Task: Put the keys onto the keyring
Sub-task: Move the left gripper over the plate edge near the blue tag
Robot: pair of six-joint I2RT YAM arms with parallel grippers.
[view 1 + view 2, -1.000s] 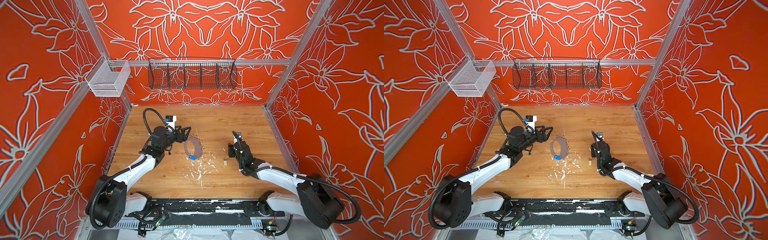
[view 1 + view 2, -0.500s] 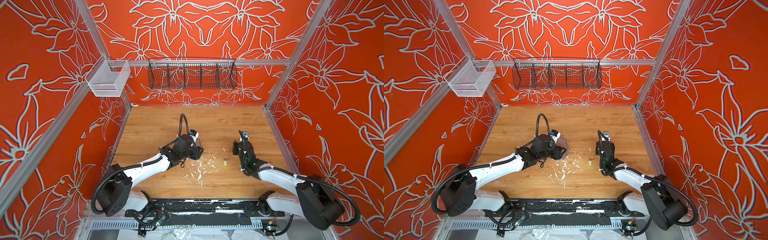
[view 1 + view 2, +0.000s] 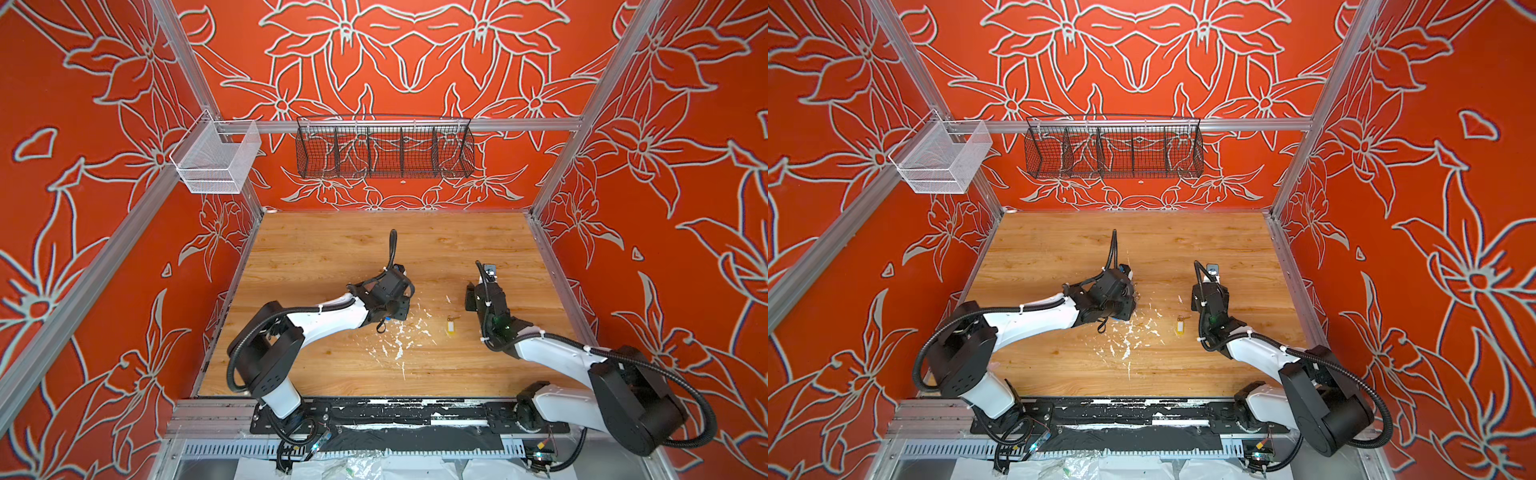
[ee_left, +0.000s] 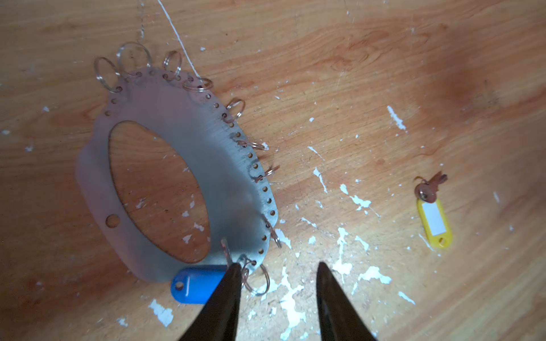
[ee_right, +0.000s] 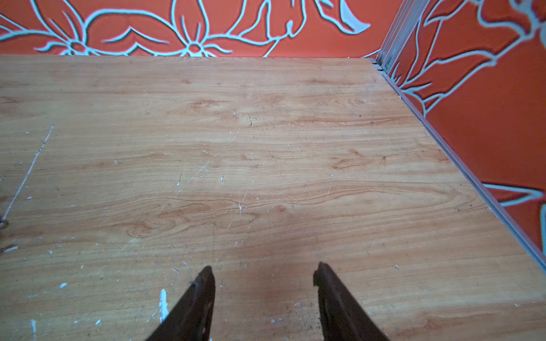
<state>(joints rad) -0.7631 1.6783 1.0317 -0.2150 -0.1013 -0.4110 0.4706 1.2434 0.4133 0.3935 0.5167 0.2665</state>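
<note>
The left gripper (image 4: 276, 267) was down low over the desk (image 4: 354, 73), right at the edge of the keyring (image 4: 165, 118). In the left wrist view its two dark fingers (image 4: 227, 295) stood apart with bare wood between them, nothing gripped. One fingertip sat just against the small split ring (image 4: 255, 279) hanging off the keyring's rim, and that finger partly covered the blue key tag (image 4: 195, 283). The blue tag lay flat on the desk, tucked against the keyring's edge at about 6 o'clock in that view, with its little key (image 4: 226, 251) lying over the grey plate. Can't tell if the key was actually threaded onto a split ring or just resting there.

The keyring itself lay flat, with more split rings poking out round its outer edge. In both top views the left arm hid almost all of it, only a speck of blue (image 3: 387, 318) showed under the wrist.

The yellow key tag (image 4: 434, 221) with its key sat alone on the desk, well apart from the keyring, roughly at 3 o'clock from it in the left wrist view. In a top view it lay (image 3: 1180, 326) between the two arms.

The right gripper (image 5: 264, 273) hung over bare desk, fingers apart and holding nothing. White paint flecks (image 3: 397, 340) were scattered mid-desk.
</note>
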